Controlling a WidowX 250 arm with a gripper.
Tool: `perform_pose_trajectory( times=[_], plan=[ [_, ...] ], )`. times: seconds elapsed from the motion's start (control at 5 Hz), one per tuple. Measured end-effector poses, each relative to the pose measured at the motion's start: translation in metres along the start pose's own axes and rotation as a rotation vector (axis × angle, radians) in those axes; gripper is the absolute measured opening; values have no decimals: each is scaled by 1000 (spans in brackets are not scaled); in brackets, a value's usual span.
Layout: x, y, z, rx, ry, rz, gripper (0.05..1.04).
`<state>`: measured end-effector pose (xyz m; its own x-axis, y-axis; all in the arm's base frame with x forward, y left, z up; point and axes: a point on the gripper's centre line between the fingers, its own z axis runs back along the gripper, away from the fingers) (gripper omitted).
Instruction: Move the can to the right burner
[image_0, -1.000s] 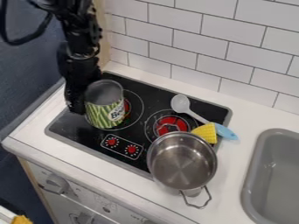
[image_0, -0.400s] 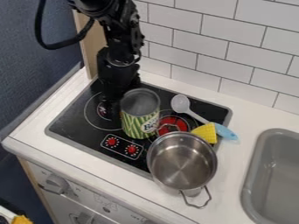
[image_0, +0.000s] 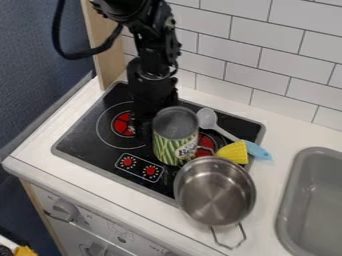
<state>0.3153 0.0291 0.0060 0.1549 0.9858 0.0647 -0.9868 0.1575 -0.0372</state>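
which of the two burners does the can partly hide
The right burner, nearest the spoon; the left burner has its red centre clear of the can.

A toy kitchen: a black cooktop (image_0: 87, 137) with red burners lies in a white counter (image_0: 40, 150), a grey sink (image_0: 287, 220) at right, white tiles (image_0: 260, 55) on the far wall.
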Motion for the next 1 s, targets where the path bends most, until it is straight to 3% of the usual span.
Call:
perform_pose_trajectory(
  times=[0.2, 0.4, 0.8, 1.0],
  plan=[
    [2, 2, 9, -14, -18, -2, 999],
    [7, -3, 34, -78, -46, 31, 999],
    [2, -10, 76, -196, -38, 27, 999],
    [-3, -6, 78, -164, -64, 19, 999]
  ],
)
